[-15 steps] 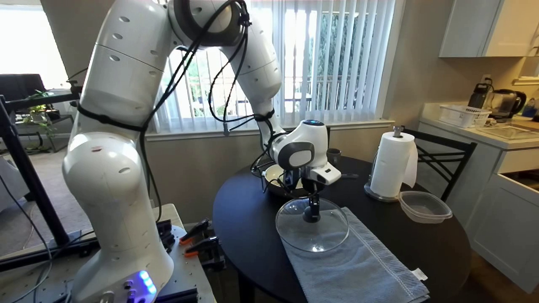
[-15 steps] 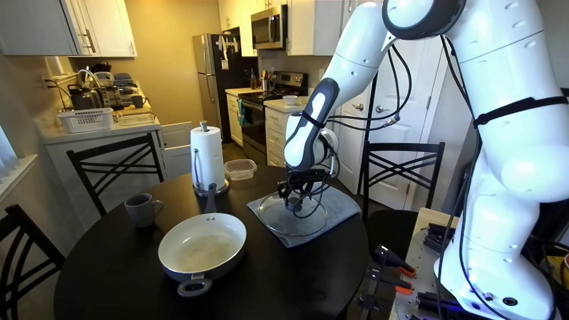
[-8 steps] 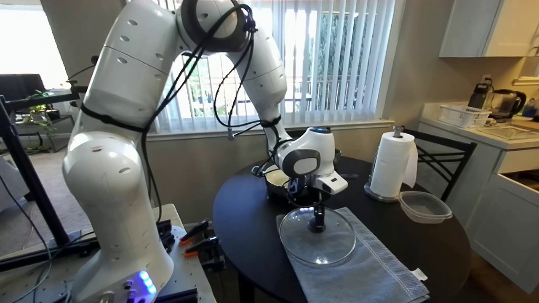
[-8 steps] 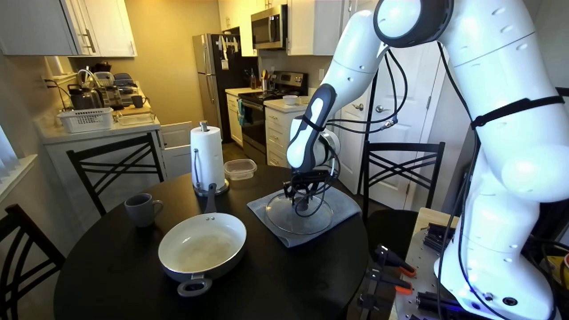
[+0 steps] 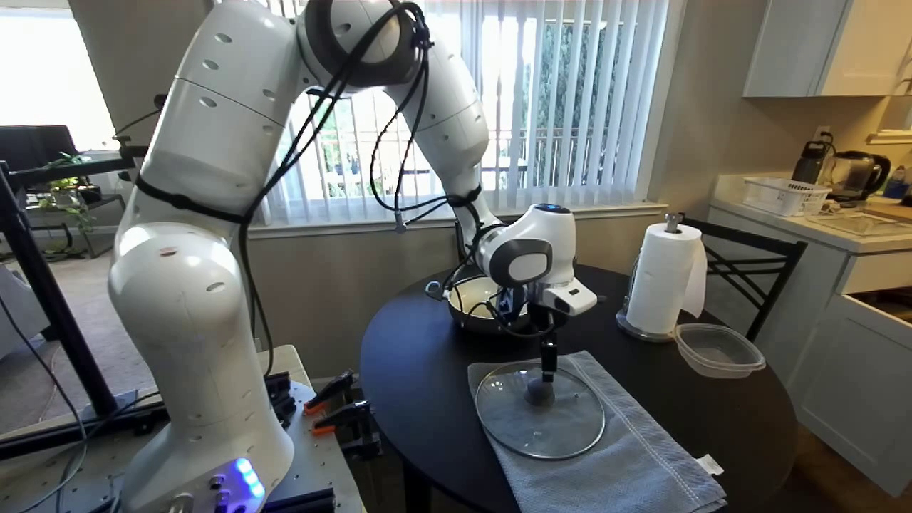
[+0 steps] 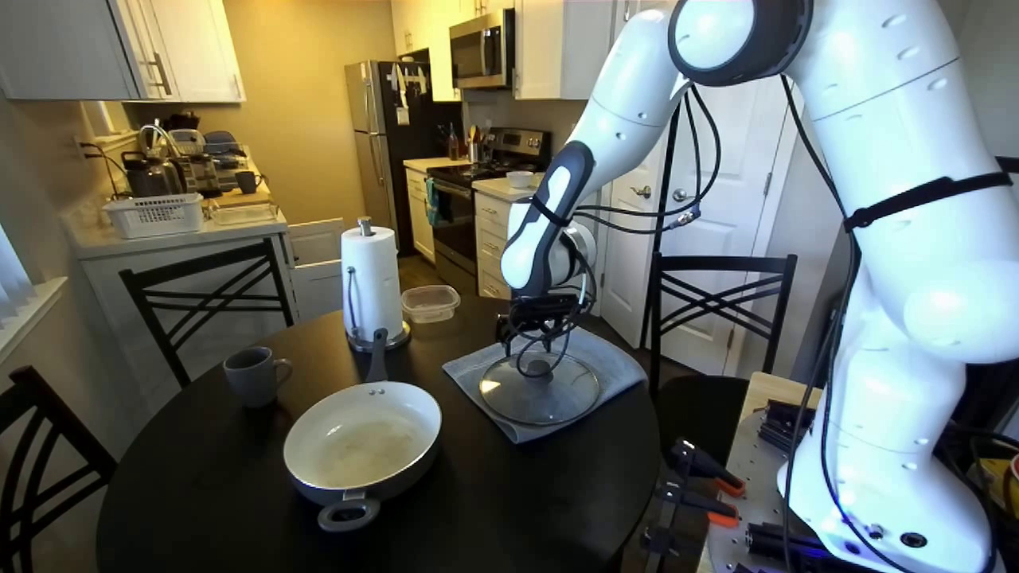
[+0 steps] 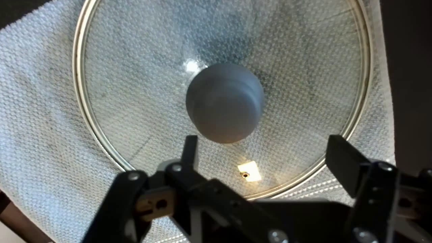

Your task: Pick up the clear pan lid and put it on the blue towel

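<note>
The clear pan lid lies flat on the blue towel, toward the end nearer the pan, in both exterior views. Seen from above in the wrist view, the lid's metal rim rings a dark rounded knob, and towel weave shows through the glass. My gripper has its jaws spread wide, with no object between the fingers. Its fingertips stand just above the lid, off to one side of the knob in the wrist view. An exterior view shows the gripper over the lid's middle.
On the round dark table stand a handled pan, a grey mug, a paper towel roll and a clear plastic container. Chairs surround the table.
The lid, gripped by its knob earlier, has shifted slightly and come down onto the towel. My gripper has since let go of the knob, opened and risen a little above it.
</note>
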Robot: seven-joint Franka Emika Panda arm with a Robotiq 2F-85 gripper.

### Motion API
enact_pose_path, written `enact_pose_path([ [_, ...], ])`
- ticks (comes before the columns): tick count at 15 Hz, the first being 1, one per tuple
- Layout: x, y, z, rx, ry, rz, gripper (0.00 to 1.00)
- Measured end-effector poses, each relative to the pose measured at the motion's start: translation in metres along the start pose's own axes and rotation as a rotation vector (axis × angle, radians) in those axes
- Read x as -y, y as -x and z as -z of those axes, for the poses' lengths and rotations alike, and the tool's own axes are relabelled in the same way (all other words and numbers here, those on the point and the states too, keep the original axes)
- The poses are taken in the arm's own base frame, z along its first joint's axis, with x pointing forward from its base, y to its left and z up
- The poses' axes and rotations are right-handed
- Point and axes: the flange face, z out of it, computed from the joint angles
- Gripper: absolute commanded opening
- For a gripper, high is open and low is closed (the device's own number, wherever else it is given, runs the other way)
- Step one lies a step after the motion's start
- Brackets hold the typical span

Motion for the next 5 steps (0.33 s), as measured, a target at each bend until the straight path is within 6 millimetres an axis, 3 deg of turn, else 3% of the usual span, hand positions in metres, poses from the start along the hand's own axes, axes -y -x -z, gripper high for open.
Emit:
enact_pose_path([
  [5, 0.0038, -0.0006, 0.0014, -0.002, -0.003, 0.005, 1.00],
])
